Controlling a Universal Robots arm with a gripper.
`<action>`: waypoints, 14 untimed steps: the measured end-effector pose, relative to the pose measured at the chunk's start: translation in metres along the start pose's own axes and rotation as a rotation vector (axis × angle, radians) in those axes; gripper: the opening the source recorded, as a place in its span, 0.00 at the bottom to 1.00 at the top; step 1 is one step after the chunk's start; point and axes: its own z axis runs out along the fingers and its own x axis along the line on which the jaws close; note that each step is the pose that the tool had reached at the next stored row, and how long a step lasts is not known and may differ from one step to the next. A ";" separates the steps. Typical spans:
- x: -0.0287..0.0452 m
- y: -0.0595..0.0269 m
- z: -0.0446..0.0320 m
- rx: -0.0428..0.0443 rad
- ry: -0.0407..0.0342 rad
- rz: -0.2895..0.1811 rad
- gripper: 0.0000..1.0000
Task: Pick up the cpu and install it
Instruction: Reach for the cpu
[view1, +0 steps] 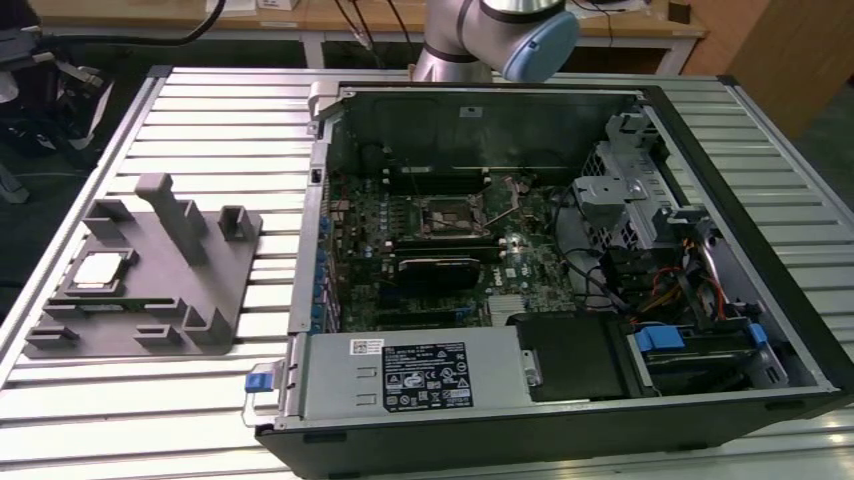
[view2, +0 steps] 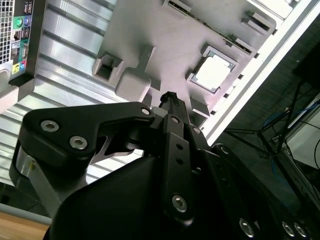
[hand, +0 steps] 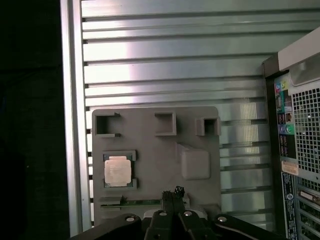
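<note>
The gripper (hand: 172, 192) hangs over the grey holder plate (hand: 150, 150) with its fingers pressed together, nothing pinched and nothing touched. The cpu (hand: 118, 171) lies flat in its square pocket on that plate, near the fingertips but clear of them. In the exterior view, the plate rests on the slatted table (view1: 200, 120) to the exterior view's left of the open computer case (view1: 614, 330), well apart from the motherboard socket (view1: 447, 213).

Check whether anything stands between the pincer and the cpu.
Nothing visible does. The cpu lies uncovered in its recess on the grey tray. The pincer hangs over the tray, not touching the cpu. The tray's raised block stands beside the cpu, not over it.
</note>
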 end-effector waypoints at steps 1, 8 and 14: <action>0.0007 -0.0001 0.0011 0.0001 0.0000 0.000 0.11; 0.0060 -0.0013 0.0084 0.0000 0.0001 0.000 0.11; 0.0110 -0.0026 0.0150 -0.0001 -0.0001 0.000 0.11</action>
